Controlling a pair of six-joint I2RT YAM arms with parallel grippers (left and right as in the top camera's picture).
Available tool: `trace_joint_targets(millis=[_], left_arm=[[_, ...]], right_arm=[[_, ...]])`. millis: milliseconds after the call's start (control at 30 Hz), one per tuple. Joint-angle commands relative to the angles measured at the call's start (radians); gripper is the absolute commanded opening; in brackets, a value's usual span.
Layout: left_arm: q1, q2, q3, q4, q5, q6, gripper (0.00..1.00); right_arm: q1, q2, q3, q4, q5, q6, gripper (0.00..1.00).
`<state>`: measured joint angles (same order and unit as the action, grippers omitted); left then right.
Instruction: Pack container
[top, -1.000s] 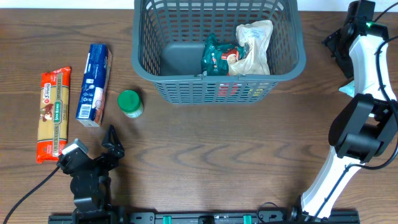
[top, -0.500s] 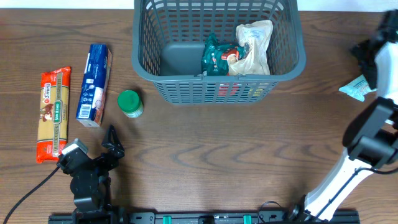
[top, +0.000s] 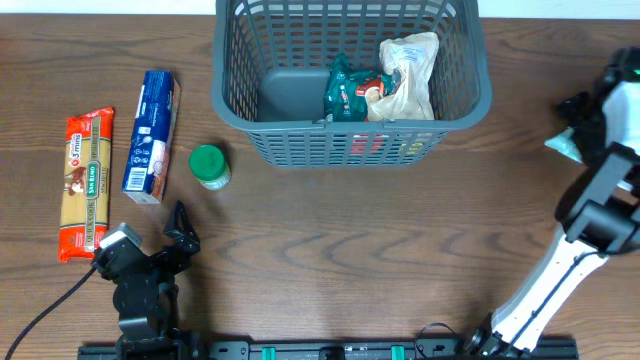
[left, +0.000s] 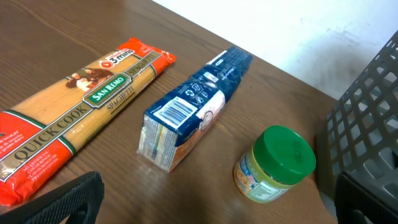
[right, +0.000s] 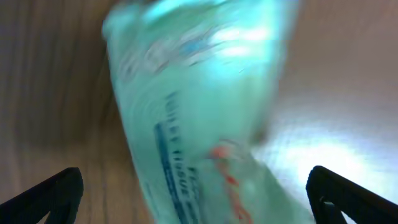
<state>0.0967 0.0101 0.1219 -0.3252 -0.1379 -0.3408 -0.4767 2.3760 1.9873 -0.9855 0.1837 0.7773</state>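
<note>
The container (top: 340, 147), a dark grey lattice basket, stands at the back centre with a green packet (top: 346, 88) and a beige bag (top: 407, 72) inside. Left of it lie a spaghetti pack (top: 85, 180), a blue box (top: 151, 135) and a green-lidded jar (top: 210, 166). My left gripper (top: 181, 232) rests open near the front edge, facing the spaghetti pack (left: 81, 106), blue box (left: 189, 109) and jar (left: 277, 165). My right gripper (top: 585, 110) hangs open at the far right over a teal tissue pack (top: 560, 143). The blurred tissue pack (right: 199, 118) fills the right wrist view, with a finger (right: 43, 199) on either side.
The basket's wall (left: 367, 118) rises at the right edge of the left wrist view, close behind the jar. The right arm's white links (top: 560, 270) run along the table's right edge. A black rail (top: 320, 350) lines the front edge.
The right arm has swung from the back right corner forward and down onto the teal tissue pack, now partly covering it. The left arm and the groceries have not moved.
</note>
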Motion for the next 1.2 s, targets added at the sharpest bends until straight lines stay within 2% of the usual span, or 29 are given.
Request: trace_joint_targets(millis=[0, 567, 900, 1167], left_arm=[[0.005, -0.006, -0.021, -0.005, -0.004, -0.005, 0.99], [0.005, -0.006, -0.021, -0.005, -0.004, -0.005, 0.98], [0.005, -0.006, -0.021, -0.005, -0.004, -0.005, 0.99], [0.005, -0.006, -0.021, -0.005, -0.004, -0.005, 0.99]], right_arm=[[0.041, 0.044, 0.006, 0.011, -0.002, -0.009, 0.99], [0.105, 0.074, 0.006, 0.028, 0.01, -0.045, 0.99], [0.111, 0.074, 0.006, 0.006, -0.01, 0.06, 0.99], [0.133, 0.074, 0.006, 0.008, -0.038, 0.063, 0.99]])
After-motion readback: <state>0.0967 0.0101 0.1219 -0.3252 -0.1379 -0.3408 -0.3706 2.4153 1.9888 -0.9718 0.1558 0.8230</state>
